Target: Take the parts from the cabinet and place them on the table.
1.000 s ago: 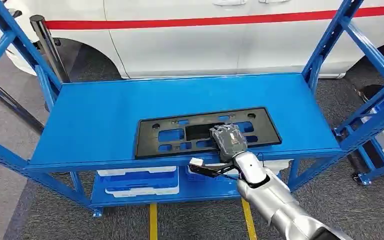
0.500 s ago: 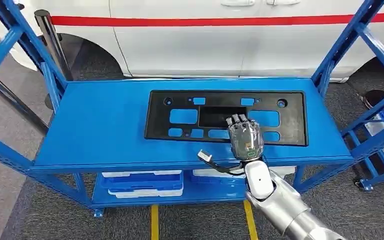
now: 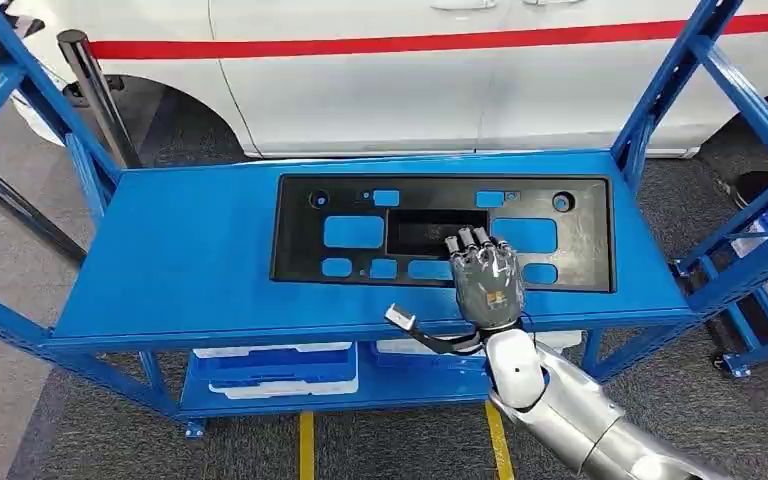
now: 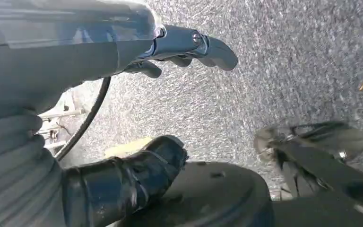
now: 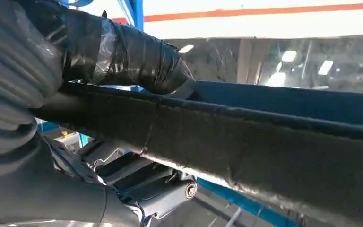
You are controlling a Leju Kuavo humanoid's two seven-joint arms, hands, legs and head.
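Gripping the near long edge of the black plastic plate (image 3: 442, 232), the right hand (image 3: 487, 280) has its fingers over the rim and thumb beneath. That part is held tilted above the blue table (image 3: 190, 250). It looks light, thin, stiff but slightly flexible; a mid-edge hold seems best. Left hand (image 4: 179, 47) hangs empty, fingers loosely apart.
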